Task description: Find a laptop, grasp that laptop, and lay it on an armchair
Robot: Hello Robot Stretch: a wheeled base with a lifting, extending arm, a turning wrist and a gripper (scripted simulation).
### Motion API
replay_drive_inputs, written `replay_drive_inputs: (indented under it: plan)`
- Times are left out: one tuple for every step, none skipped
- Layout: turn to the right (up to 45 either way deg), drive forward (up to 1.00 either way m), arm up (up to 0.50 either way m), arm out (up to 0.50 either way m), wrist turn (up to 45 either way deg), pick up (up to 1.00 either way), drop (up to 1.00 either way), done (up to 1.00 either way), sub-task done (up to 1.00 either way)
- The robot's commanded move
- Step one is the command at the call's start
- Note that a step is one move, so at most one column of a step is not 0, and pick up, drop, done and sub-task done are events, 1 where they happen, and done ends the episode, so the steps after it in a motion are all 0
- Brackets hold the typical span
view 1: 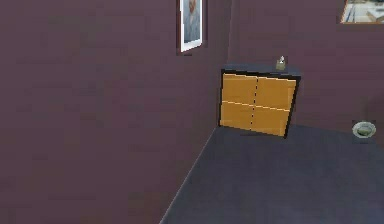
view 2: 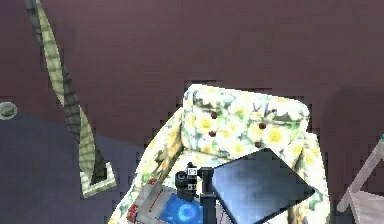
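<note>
The laptop [view 2: 262, 185] shows in the arm side view as a dark flat slab, a little tilted, in front of the armchair's back and over its seat. I cannot tell whether it lies on the seat or hangs just above it. The armchair [view 2: 250, 125] has a light cover with a yellow and green flower pattern, and it stands against the dark purple wall [view 2: 150, 40].

Just left of the laptop the arm [view 2: 207, 205] rises from the bottom edge, with the claw [view 2: 182, 188] at its far end. The armchair is right behind the claw, so I cannot tell how its fingers stand, nor whether it holds anything. Below the claw is a grey shape with a round blue patch [view 2: 182, 212].

Further left, a tall thin greenish post [view 2: 65, 90] stands on a flat base on the dark floor. A small round bowl-like thing [view 2: 8, 110] is at the left edge.

In the forward view a cabinet [view 1: 257, 102] with orange fronts stands against the far wall, with a small thing [view 1: 281, 63] on top. A framed picture [view 1: 192, 22] hangs on the wall at the left.
</note>
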Motion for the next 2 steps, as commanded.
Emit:
replay_drive_inputs:
  plan:
    - [0.0,0.00,-0.32,0.00,0.0,0.00,0.00,0.00,0.00]
    - [0.0,0.00,0.00,0.00,0.0,0.00,1.00,0.00,0.00]
